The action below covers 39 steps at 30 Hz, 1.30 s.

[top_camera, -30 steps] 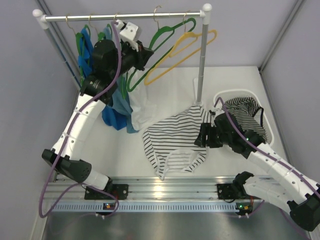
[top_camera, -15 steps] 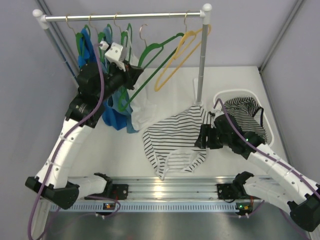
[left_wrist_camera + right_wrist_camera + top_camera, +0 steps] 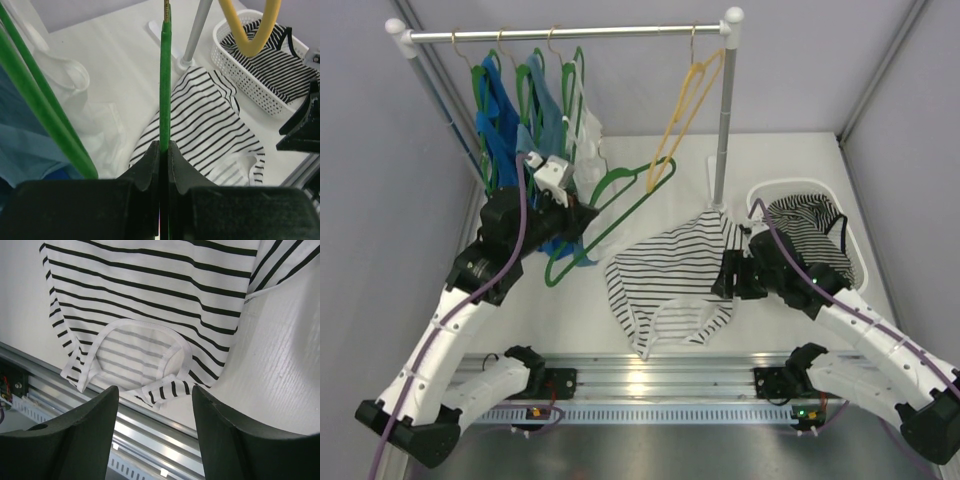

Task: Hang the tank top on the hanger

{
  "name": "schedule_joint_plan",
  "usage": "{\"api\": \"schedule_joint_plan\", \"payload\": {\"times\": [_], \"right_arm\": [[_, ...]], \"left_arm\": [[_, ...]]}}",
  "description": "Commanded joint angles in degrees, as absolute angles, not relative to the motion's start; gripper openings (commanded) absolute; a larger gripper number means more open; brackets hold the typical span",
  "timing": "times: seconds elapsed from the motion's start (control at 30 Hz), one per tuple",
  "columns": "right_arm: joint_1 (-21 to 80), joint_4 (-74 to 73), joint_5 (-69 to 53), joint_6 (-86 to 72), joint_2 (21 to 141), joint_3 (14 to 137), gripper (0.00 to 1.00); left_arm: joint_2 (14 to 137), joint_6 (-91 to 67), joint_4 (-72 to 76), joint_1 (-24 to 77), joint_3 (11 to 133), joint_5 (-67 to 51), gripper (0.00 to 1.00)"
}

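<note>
While the left fingers [image 3: 147,165] are clamping the hanger [image 3: 165,75] above the counter's [image 3: 800,160] left half, the tank top [image 3: 670,275] is lying flat right of it, neck opening toward the near edge, beside the spread right fingers [image 3: 75,440]

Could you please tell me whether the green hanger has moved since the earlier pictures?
Yes. The green hanger has come off the rail and dropped toward the table's near edge, gripped by the left gripper.
</note>
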<state>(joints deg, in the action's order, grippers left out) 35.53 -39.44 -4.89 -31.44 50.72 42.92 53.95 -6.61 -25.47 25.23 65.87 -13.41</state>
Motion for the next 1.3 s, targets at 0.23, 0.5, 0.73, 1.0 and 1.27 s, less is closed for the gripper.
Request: {"api": "schedule_joint_plan", "payload": {"times": [0.23, 0.5, 0.73, 1.0, 1.27], "right_arm": [[36.3, -41.66, -2.72, -31.9, 48.08, 39.2, 0.6], [37.44, -40.87, -2.46, -34.8, 47.9, 35.51, 0.54], [42.08, -36.92, 1.39, -40.85, 52.99, 36.74, 0.51], [47.99, -33.49, 6.59, -47.28, 60.64, 37.09, 0.49], [47.99, -30.51, 10.8, -50.27, 65.74, 36.83, 0.53]], "left_arm": [[44.48, -5.28, -36.89, 25.49, 61.79, -21.78, 0.0], [40.17, -3.69, -45.69, 25.49, 60.38, -30.14, 0.0], [40.95, -4.13, -48.69, 25.93, 61.7, -33.84, 0.0], [45.34, -3.69, -49.74, 30.76, 61.35, -31.56, 0.0], [49.65, -2.99, -50.98, 36.91, 62.23, -25.32, 0.0]]}}
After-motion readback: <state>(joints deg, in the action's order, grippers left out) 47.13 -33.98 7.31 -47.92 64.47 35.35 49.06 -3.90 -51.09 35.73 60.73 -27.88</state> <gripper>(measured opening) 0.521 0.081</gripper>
